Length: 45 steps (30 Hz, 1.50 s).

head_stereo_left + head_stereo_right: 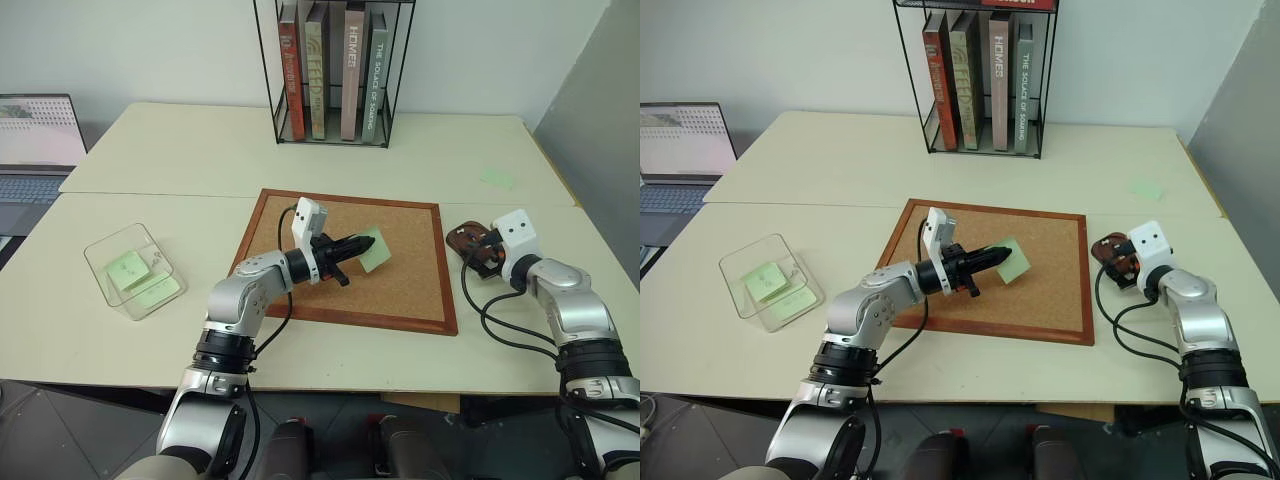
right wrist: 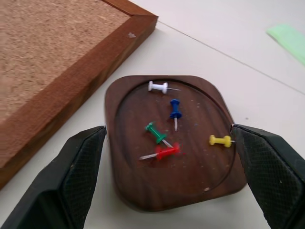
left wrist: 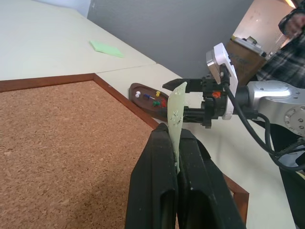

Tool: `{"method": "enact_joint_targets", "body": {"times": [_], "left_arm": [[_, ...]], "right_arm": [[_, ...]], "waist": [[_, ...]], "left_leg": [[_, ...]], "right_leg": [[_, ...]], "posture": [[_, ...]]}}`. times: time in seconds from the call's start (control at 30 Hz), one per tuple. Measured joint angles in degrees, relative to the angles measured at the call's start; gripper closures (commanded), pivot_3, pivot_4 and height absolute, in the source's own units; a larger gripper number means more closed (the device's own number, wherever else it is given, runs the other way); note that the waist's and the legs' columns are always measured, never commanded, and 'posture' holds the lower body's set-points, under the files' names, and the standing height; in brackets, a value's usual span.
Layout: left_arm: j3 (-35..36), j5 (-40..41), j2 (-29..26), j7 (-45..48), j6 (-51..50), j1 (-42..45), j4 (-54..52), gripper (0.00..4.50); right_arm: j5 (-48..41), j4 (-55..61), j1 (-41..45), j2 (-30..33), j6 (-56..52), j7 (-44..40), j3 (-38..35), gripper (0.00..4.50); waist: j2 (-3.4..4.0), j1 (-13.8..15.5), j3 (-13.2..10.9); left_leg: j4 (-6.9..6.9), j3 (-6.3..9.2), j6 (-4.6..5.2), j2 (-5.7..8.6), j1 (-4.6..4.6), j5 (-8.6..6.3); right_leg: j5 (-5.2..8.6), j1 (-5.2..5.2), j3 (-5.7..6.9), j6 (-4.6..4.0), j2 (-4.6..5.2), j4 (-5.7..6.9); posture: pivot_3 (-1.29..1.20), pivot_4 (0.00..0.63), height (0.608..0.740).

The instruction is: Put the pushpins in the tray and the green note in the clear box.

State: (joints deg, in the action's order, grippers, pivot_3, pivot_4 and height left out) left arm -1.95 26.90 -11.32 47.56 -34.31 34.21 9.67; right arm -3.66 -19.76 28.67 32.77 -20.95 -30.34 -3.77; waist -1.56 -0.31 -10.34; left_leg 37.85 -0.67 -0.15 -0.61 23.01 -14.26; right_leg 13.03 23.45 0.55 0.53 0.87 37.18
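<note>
Green note (image 1: 376,250) stands pinched edge-on in my left gripper (image 3: 174,143) above the corkboard (image 1: 420,290), ready for the clear box (image 1: 105,265). My right gripper (image 2: 167,157) hangs spread over the tray (image 2: 138,191), apparently so the five pushpins (image 2: 164,129) lie free inside.

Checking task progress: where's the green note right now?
The green note is pinched in the left gripper, held above the middle of the corkboard. The clear box sits far off to the robot's left.
</note>
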Motion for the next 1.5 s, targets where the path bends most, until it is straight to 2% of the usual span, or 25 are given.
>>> {"method": "enact_joint_targets", "body": {"times": [0.13,0.3,0.43,0.63,0.8,0.9,1.0,1.17,1.23,1.27,1.5], "left_arm": [[0.17,-0.05,0.02,-0.79,0.06,0.63,0.02,4.50],[1.64,-0.02,-2.82,-3.44,-0.73,1.76,-2.79,4.50],[6.86,1.14,-8.22,-7.64,-4.69,2.83,-8.92,4.50],[15.78,2.21,-20.89,-13.28,-13.59,1.72,-14.22,4.50],[24.05,2.27,-33.27,-14.40,-19.20,-3.95,-16.88,4.50],[28.18,1.54,-37.99,-15.04,-20.87,-7.86,-16.14,4.50],[32.13,-0.20,-40.68,-17.15,-21.70,-11.74,-15.72,4.50],[35.55,-2.09,-41.08,-19.95,-22.82,-18.50,-15.83,4.50],[35.59,-2.35,-40.96,-20.62,-22.82,-19.54,-15.76,4.09],[35.59,-2.52,-40.70,-20.97,-22.70,-19.53,-15.62,4.05],[34.23,-3.13,-38.68,-22.80,-21.78,-18.83,-13.02,2.53]], "right_arm": [[-1.73,2.89,-0.31,0.39,0.22,-1.35,-1.01,0.06],[-8.33,13.90,-2.95,1.57,0.55,-10.15,-1.92,0.06],[-15.78,24.62,-3.31,0.76,-0.77,-16.73,-1.06,0.06],[-23.56,33.82,1.86,-0.36,-9.36,-22.09,5.84,0.06],[-24.28,34.48,8.21,-3.06,-13.16,-24.47,13.51,0.06],[-22.27,31.34,10.23,-5.30,-12.22,-24.78,16.76,0.06],[-20.54,28.70,10.87,-6.44,-10.74,-25.98,19.03,0.06],[-19.94,27.37,11.46,-7.63,-9.16,-28.41,20.50,0.06],[-19.45,26.67,11.50,-8.36,-8.49,-28.87,20.90,0.00],[-19.03,26.31,11.56,-8.73,-8.20,-29.02,21.06,0.00],[-17.75,26.05,11.91,-9.87,-7.84,-29.36,21.94,0.00]], "waist": [[0.00,0.04,0.00],[0.00,-0.19,-0.02],[0.01,-0.56,-0.03],[0.01,-1.36,-0.10],[0.01,-1.44,-0.12],[-0.01,-1.13,-0.13],[-0.02,-0.59,-0.15],[-0.03,-0.19,-0.15],[-0.03,0.08,-0.15],[-0.03,0.18,-0.15],[-0.05,0.19,-0.14]], "left_leg": [[0.00,0.00,0.00,0.00,0.01,0.00],[-0.01,0.03,0.00,-0.10,0.01,0.00],[-0.02,0.14,0.00,-0.20,0.00,0.00],[0.01,0.16,-0.01,-0.18,-0.06,0.00],[-0.07,0.14,-0.02,-0.16,-0.04,0.00],[-0.06,0.16,-0.02,-0.10,-0.01,-0.01],[-0.03,0.14,-0.02,-0.02,0.00,-0.01],[-0.06,0.15,-0.03,-0.07,0.00,-0.01],[-0.06,0.19,-0.03,-0.08,0.00,-0.01],[-0.06,0.19,-0.03,-0.07,0.00,-0.01],[-0.06,0.15,-0.04,-0.09,0.01,-0.01]], "right_leg": [[0.00,0.00,0.00,0.00,0.00,-0.01],[0.00,0.01,0.01,0.00,-0.03,-0.01],[0.00,0.03,0.06,0.00,-0.02,0.03],[0.00,0.00,0.09,0.00,0.08,0.08],[0.03,0.08,0.10,-0.04,0.17,0.03],[0.03,0.09,0.14,-0.05,0.26,0.02],[0.02,0.08,0.14,-0.04,0.38,-0.05],[0.03,0.11,0.20,-0.07,0.42,-0.04],[0.03,0.13,0.23,-0.10,0.42,0.00],[0.03,0.13,0.22,-0.10,0.42,0.02],[-0.04,0.13,0.20,-0.21,0.42,0.00]], "posture": [[0.00,0.150,0.740],[0.00,0.150,0.740],[0.00,0.150,0.740],[0.00,0.150,0.740],[0.00,0.150,0.740],[0.00,0.150,0.740],[0.00,0.150,0.740],[0.00,0.150,0.740],[0.00,0.150,0.740],[0.00,0.150,0.740],[0.00,0.150,0.740]]}}
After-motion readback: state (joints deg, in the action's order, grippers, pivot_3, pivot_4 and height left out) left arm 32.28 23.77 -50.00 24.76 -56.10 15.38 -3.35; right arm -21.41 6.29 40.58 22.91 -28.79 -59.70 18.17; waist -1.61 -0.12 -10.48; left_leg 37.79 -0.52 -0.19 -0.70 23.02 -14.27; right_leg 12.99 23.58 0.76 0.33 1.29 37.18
